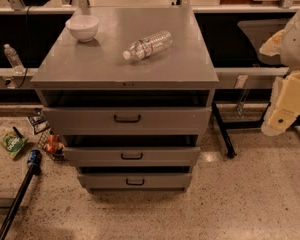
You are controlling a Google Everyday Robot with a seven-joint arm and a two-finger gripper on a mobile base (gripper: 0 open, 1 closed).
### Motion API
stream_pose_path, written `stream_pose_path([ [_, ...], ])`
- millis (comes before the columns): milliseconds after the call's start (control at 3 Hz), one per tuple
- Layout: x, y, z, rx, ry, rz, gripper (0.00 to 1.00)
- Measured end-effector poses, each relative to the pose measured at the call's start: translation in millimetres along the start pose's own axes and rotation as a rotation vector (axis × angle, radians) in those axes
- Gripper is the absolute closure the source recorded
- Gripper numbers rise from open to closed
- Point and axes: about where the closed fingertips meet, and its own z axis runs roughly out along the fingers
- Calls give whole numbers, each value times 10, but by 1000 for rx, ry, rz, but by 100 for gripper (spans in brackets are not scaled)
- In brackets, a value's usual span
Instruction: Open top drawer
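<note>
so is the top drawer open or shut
Shut: the top drawer sits flush with the cabinet, dark gap above its front. The gripper hangs apart at right.

A white bowl stands at the back left of the grey bench. A clear water bottle lies on its side near the middle, apart from the bowl. A smaller bottle stands on the ledge at far left. On the speckled floor at left lies a green packet, near a black pole. The gripper hangs at the right edge, well apart from the bench.
</note>
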Motion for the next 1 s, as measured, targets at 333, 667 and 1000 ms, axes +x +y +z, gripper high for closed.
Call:
stream_pose_path([
  [333,0,0,0,0,0,0,0],
  [667,-51,-37,259,-19,-35,-27,0],
  [1000,-87,-74,742,-62,-83,-65,0],
])
